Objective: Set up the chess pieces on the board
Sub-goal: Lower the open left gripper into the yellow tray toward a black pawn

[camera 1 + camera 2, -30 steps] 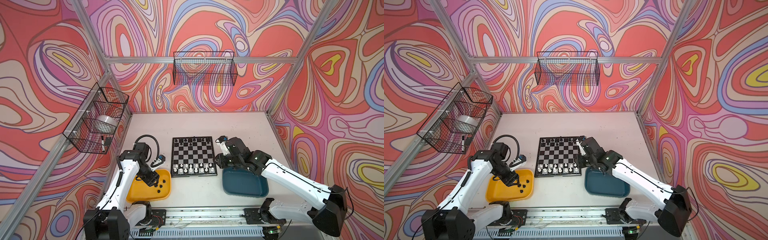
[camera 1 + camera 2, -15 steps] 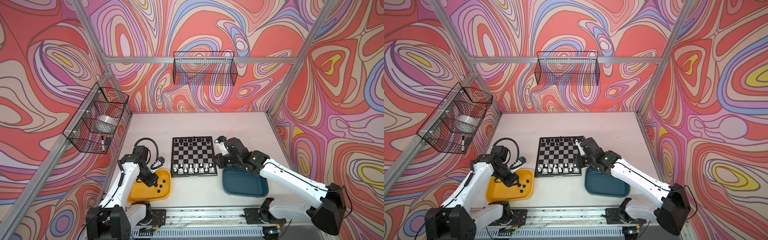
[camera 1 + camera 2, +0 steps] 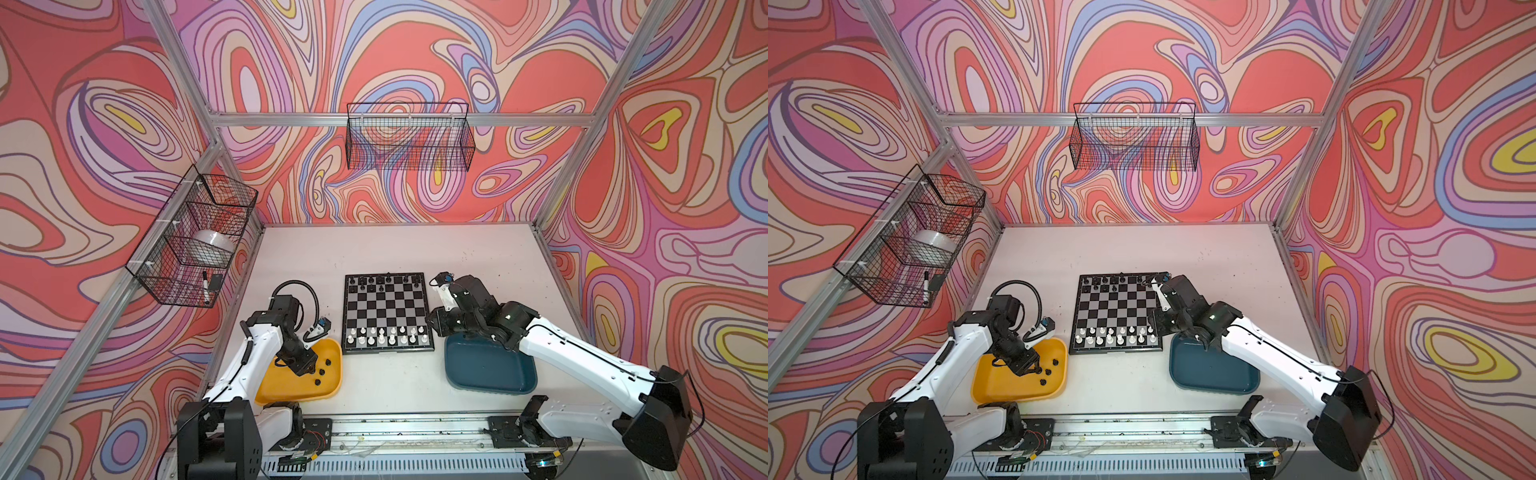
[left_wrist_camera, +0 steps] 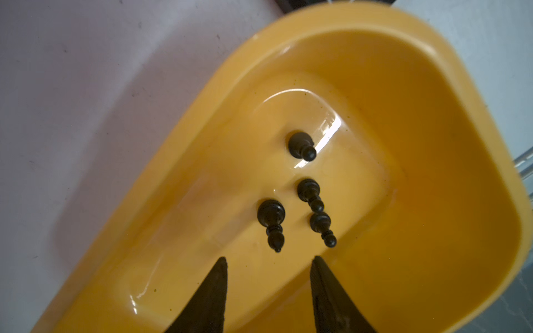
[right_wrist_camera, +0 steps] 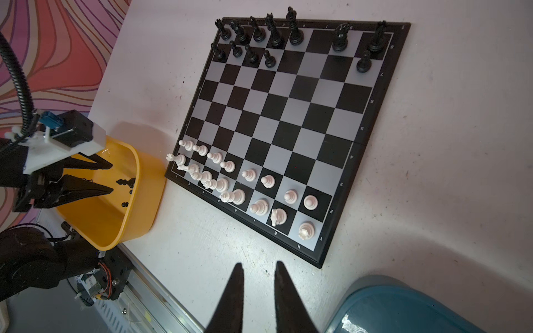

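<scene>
Here, left gripper (image 4: 268, 257) apart, empty; black chess pieces (image 4: 271, 214) just ahead in yellow tray (image 4: 447, 129).

Middle rows of the board (image 5: 288, 115) give you free passage; white pieces (image 5: 249, 175) and black pieces (image 5: 295, 31) block its ends; yellow tray (image 5: 124, 227), teal tray (image 5: 403, 305) flank near corners.

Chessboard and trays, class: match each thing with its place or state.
1 white pieces
2 loose black pieces
3 left gripper
4 teal tray

a lying in the yellow tray
b right of the board
c open, over the yellow tray
d standing on the board's near rows

Pairs: 1-d, 2-a, 3-c, 4-b
</scene>
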`<state>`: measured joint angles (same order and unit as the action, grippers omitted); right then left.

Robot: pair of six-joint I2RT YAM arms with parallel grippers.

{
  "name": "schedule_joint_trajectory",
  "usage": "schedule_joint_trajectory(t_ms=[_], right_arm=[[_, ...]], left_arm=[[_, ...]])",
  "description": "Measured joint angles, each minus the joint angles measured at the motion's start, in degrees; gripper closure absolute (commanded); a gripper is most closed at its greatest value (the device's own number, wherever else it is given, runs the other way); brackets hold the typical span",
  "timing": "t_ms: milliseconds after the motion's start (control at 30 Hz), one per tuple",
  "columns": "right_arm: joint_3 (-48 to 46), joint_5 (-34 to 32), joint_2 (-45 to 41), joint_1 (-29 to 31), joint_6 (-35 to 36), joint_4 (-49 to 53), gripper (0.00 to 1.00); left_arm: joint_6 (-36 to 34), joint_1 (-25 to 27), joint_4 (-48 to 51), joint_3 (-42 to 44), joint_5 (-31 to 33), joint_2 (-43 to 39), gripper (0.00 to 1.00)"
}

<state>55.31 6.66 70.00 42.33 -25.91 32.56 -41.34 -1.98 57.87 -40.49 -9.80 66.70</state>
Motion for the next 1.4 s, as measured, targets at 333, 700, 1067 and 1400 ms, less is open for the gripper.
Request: schedule_joint_trajectory(t_ms=[333, 700, 1067, 1400], right_arm=[[-0.04, 0.00, 0.42, -0.04, 0.39, 0.00, 0.81], [-0.04, 0.00, 0.74, -0.31, 0.79, 0.02, 0.81], [-0.04, 0.02, 1.51, -0.37, 1.11, 0.02, 0.81], [-0.04, 0.02, 1.51, -0.37, 1.22, 0.02, 0.81]], left_arm=[[-0.50, 0.00, -2.12, 0.17, -0.04, 2.49, 0.59], [-0.98, 0.00, -3.32, 0.55, -0.11, 4.17, 0.61], [-1.14, 0.00, -3.78, 1.07, -0.24, 5.07, 0.63], [-1.09, 0.00, -4.13, 1.29, -0.61, 5.07, 0.65]])
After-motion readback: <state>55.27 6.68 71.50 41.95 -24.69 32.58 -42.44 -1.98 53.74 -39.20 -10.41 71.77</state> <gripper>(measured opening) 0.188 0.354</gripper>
